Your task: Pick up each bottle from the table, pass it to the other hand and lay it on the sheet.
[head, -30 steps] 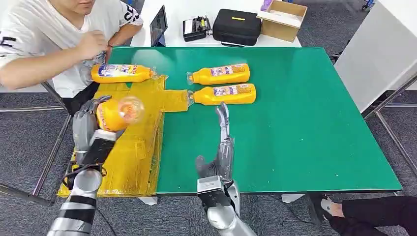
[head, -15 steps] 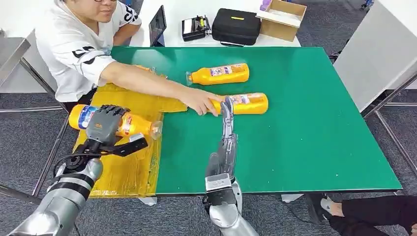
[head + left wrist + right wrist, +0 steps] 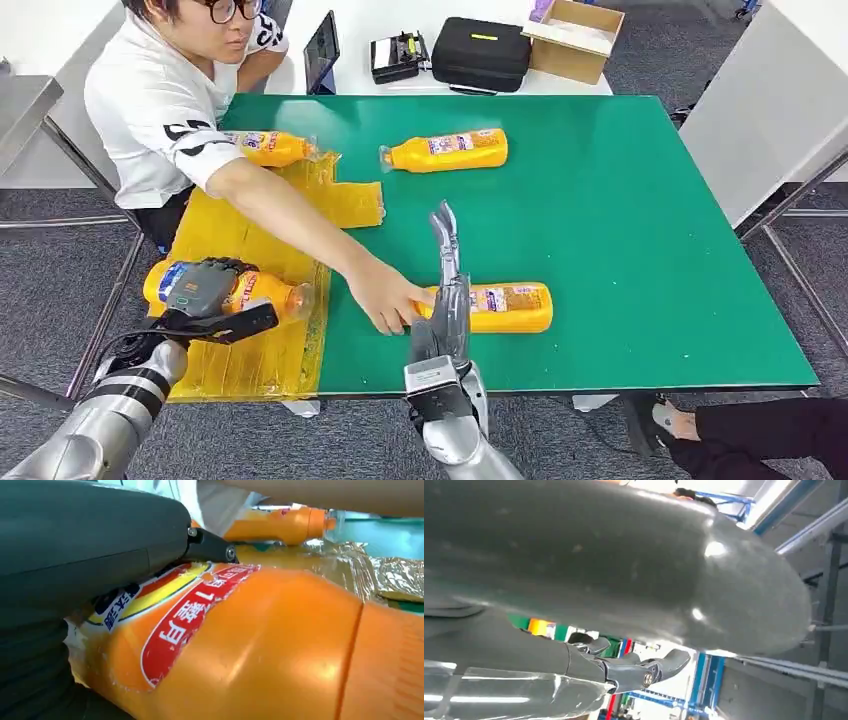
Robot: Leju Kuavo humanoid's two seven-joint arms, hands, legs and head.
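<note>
My left hand [image 3: 203, 285] grips an orange bottle [image 3: 262, 291] lying low over the yellow sheet [image 3: 250, 350] near its front left; up close the bottle [image 3: 260, 645] has a red and yellow label. My right hand [image 3: 447, 290] stands open above the table's front, fingers stretched forward, holding nothing. Just behind it lies a second orange bottle [image 3: 505, 308] on the green table [image 3: 640, 220], with a person's hand [image 3: 385, 300] on its neck end. A third bottle [image 3: 447, 151] lies at the table's back, and another bottle [image 3: 265, 147] rests at the sheet's far edge.
A person in a white shirt [image 3: 160, 110] leans in from the back left, arm reaching across the sheet. Behind the table sit a black case [image 3: 480, 52], a cardboard box [image 3: 572, 38] and a small device [image 3: 398, 55]. A shoe [image 3: 665, 418] shows by the front right.
The person has dragged the second bottle from mid-table toward the front, next to my right hand. My left hand has lowered its bottle closer to the sheet.
</note>
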